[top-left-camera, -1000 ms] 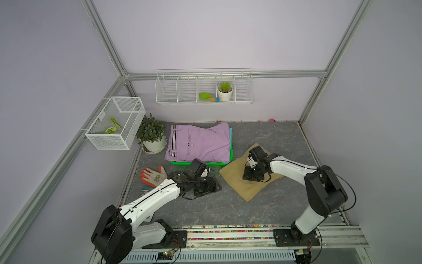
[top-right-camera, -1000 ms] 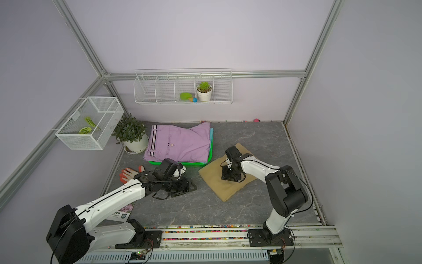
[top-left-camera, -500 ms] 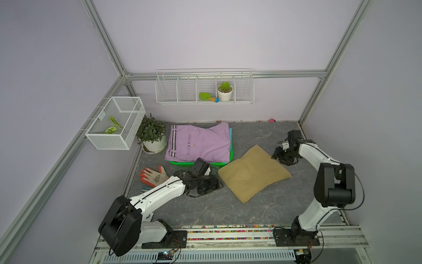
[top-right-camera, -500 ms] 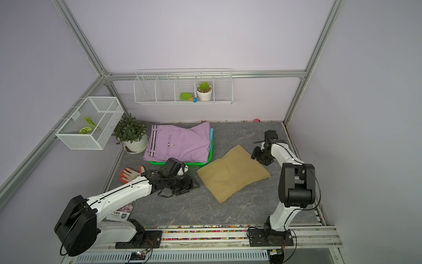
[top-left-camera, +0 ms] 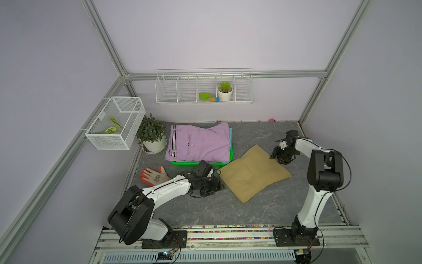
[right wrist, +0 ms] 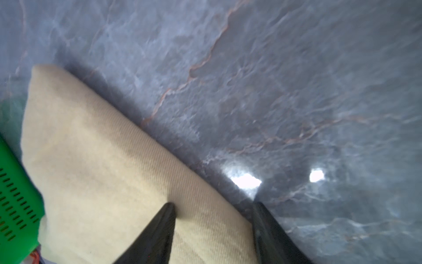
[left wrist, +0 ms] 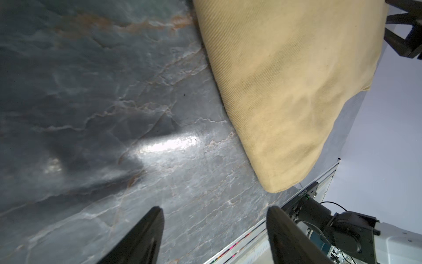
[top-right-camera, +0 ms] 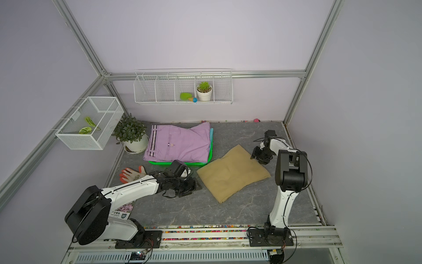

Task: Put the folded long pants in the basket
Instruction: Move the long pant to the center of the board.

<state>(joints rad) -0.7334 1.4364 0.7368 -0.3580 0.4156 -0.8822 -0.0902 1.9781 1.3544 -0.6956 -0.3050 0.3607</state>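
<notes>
Twill-weave tan pants (left wrist: 285, 80), perforated green plastic basket (right wrist: 16, 194), glossy marbled tabletop (left wrist: 114, 114)

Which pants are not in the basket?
The tan pants. They lie flat on the table beside the green basket, while the lilac pants lie in it.
</notes>
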